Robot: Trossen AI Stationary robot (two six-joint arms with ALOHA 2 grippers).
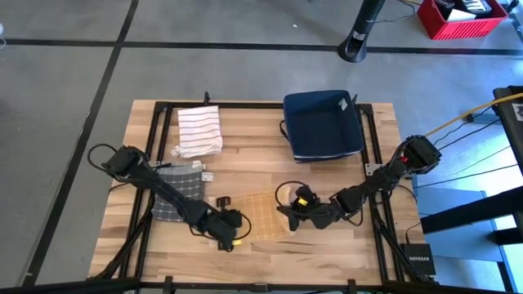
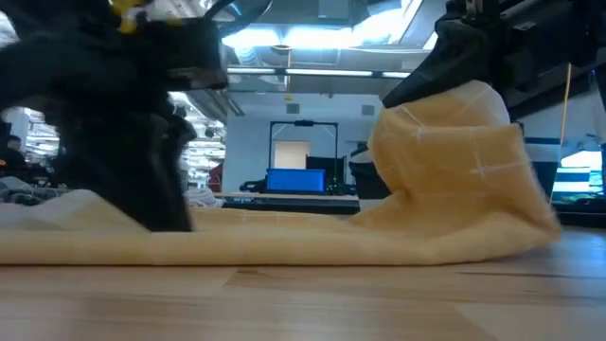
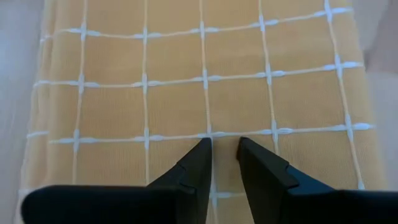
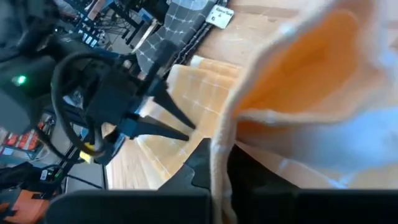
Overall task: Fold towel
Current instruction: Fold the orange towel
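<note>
A yellow towel with a white grid (image 1: 263, 214) lies flat on the wooden table near its front edge; it also shows in the low view (image 2: 284, 242). Its right end is raised into a hump (image 2: 454, 152). My left gripper (image 1: 233, 224) stands over the towel's left part, fingers a narrow gap apart (image 3: 224, 146), tips down on the cloth. My right gripper (image 1: 288, 214) is shut on the towel's raised right end (image 4: 217, 155). My left gripper's fingertips (image 3: 202, 152) stand on the towel's flat surface (image 3: 224, 134) from above, pointing down. No cloth is between them, and the towel lies flat under them. My right gripper holds the towel's right edge (image 4: 219, 143) pinched between its two fingers. One layer or several, I cannot tell. The fingers come from the table's right side, slanting down. The held end is lifted clear (image 2: 445, 104) and bulges slack, while the rest lies on the table.
A grey checked cloth (image 1: 180, 192) lies under the left arm. A white striped cloth (image 1: 200, 131) lies at the far left, and a navy fabric bin (image 1: 323, 122) stands at the far right. Bare wood lies in front of the towel (image 1: 270, 253).
</note>
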